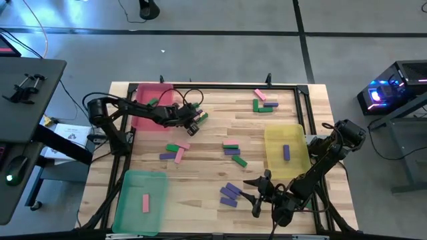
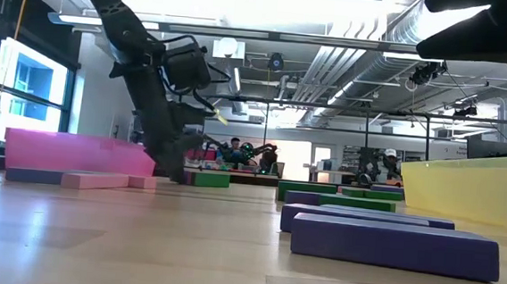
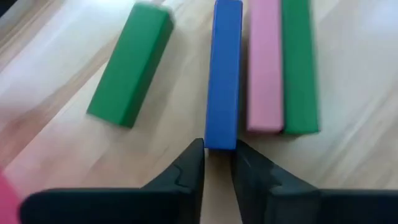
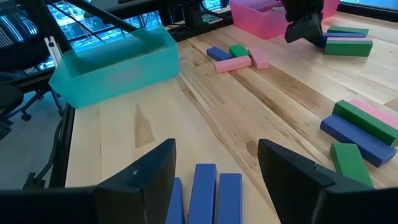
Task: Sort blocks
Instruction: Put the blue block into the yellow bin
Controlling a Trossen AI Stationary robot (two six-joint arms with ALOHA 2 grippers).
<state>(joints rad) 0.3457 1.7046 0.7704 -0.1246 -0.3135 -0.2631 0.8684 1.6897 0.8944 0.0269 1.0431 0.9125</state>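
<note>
Fingers (image 3: 186, 177) of the left gripper (image 3: 219, 163) stand nearly closed on either side of the near end of a purple block (image 3: 224, 74), pinching its end between their tips. In the left wrist view that block lies side by side with a pink block (image 3: 264, 65) and a green block (image 3: 300, 65), the pink and green ones touching along their lengths, while a second green block (image 3: 132, 62) lies tilted just beside them on the bare wood. From above, the left gripper (image 1: 193, 121) reaches down just beside the pink tray (image 1: 143, 110), which sits at the far left corner of the tabletop (image 1: 213, 133) and holds one green block.

The right gripper (image 1: 257, 193) hovers near the front edge of the tabletop with its fingers spread wide and nothing between them, above a group of three purple blocks (image 1: 229, 194). The green tray (image 1: 130, 200) sits at the front left corner with a single pink block inside. The yellow tray (image 1: 277, 143) lies along the right edge, holding one purple block.

Other blocks lie scattered: a cluster of green, pink and purple ones (image 1: 175, 151) left of centre, another small cluster (image 1: 233, 152) mid-table, and a few (image 1: 263, 103) near the far edge.
</note>
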